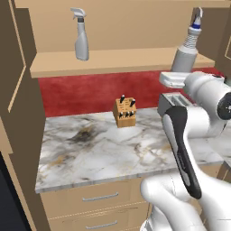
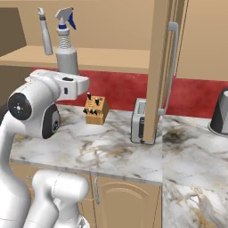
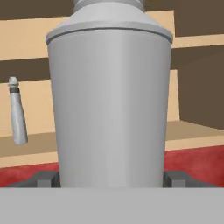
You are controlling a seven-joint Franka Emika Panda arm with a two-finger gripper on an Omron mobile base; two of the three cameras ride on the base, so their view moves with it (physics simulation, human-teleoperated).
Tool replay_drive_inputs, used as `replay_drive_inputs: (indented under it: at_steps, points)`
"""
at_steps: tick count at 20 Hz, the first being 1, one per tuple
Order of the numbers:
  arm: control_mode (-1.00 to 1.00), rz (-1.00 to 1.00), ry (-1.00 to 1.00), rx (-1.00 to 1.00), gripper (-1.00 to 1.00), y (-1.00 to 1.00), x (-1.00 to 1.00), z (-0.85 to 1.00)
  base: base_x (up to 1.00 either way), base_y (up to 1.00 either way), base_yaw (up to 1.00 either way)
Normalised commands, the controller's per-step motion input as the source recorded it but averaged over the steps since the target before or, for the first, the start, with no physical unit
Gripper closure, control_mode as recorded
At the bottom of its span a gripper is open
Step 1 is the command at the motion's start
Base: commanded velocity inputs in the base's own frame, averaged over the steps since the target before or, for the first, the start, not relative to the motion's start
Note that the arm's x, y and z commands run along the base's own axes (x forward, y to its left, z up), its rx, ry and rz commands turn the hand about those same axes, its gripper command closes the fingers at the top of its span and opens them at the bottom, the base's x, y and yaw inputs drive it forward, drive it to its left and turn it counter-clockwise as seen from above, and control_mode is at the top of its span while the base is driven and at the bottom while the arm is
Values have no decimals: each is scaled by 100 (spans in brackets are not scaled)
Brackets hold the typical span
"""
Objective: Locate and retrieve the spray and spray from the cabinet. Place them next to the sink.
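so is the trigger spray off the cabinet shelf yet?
No, the trigger spray stands upright on the cabinet shelf, apart from the gripper.

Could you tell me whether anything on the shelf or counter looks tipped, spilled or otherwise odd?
Nothing stands out. One spray bottle stands upright on the cabinet shelf, the other is held upright in the gripper, and the knife block and toaster sit squarely on the counter, with nothing spilled.

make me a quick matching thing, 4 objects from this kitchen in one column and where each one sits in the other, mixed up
Things:
1. trigger spray bottle
2. blue-tipped spray bottle
3. knife block
4. toaster

Places:
A. on the counter by the open cabinet door
B. held between the gripper fingers
C. on the cabinet shelf, away from the arm
D. on the counter against the red wall

Pairs: 1-C, 2-B, 3-D, 4-A
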Motion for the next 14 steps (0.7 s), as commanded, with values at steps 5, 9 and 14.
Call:
replay_drive_inputs:
  at_steps: [5, 9, 14]
  points:
    - [-100, 0, -14, 0, 100, 0, -76, 0, 0, 0, 0]
    - [-100, 0, -10, 0, 100, 0, -75, 0, 0, 0, 0]
    - [-100, 0, -9, 0, 100, 0, -69, 0, 0, 0, 0]
